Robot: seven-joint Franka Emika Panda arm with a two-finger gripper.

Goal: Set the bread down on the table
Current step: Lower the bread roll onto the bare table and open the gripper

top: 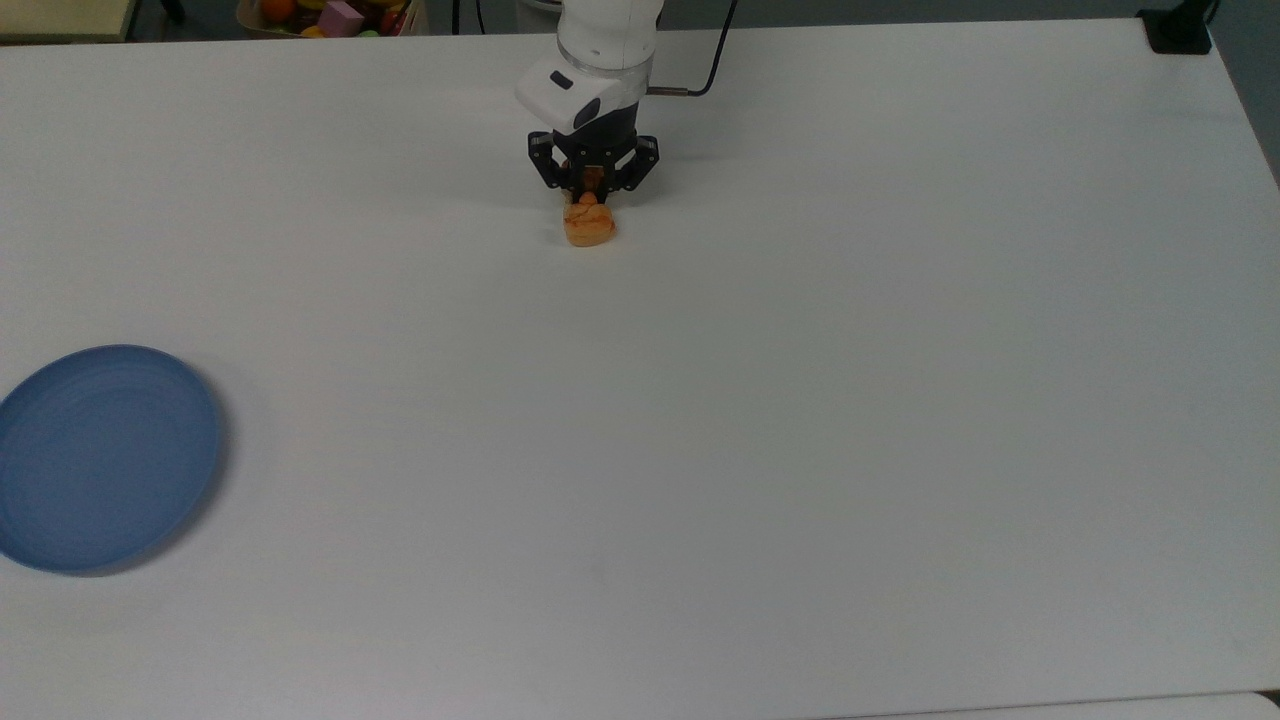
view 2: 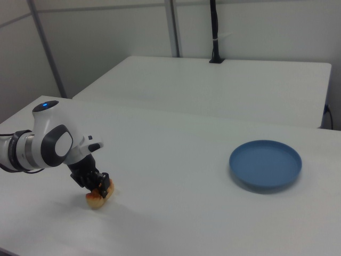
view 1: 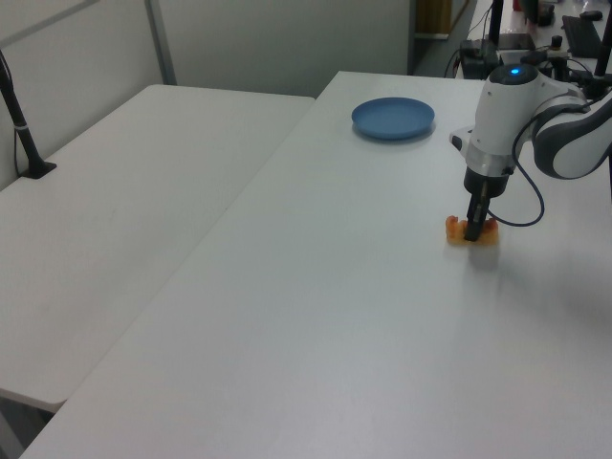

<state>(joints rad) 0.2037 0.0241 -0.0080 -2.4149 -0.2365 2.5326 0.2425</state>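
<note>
The bread, a small golden-orange roll, rests on the white table near its far edge in the top view. My gripper points straight down over it, fingers opening around the roll's upper part. In the left view the gripper stands in the middle of the bread, whose ends stick out on both sides. In the right view the bread touches the tabletop below the gripper.
A round blue plate lies far off at the top view's left edge, also seen as the plate and plate. A box of colourful toys sits beyond the far edge. A second white table adjoins.
</note>
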